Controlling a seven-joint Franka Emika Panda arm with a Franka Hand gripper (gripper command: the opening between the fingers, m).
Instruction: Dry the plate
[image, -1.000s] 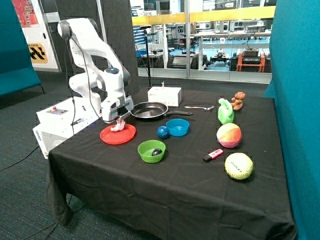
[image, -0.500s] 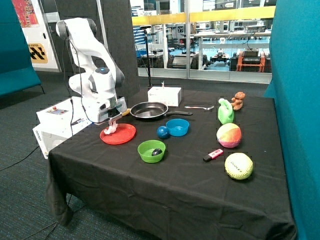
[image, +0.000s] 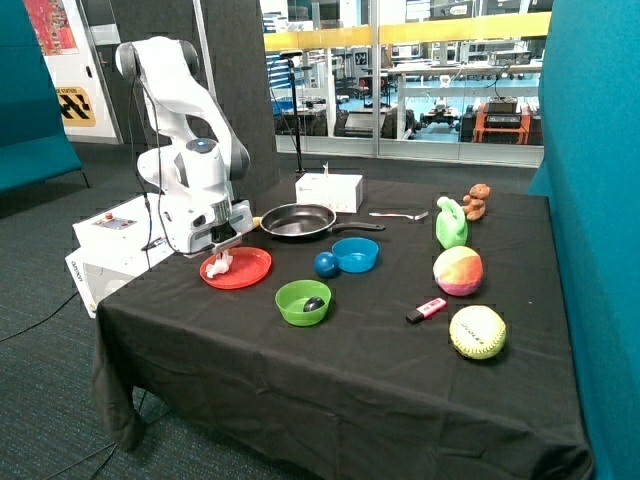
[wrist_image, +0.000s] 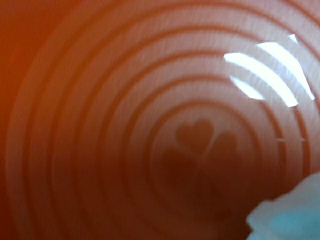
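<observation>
Over the red-orange plate beside the frying pan, my pincer was clamped on a white cloth wad, pressed down near the rim to wipe it dry.

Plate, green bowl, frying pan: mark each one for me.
plate (image: 247, 270), outside view, bare red-orange surface beside the white cloth.
green bowl (image: 296, 309), outside view, near wall.
frying pan (image: 296, 220), outside view, black inner base.
</observation>
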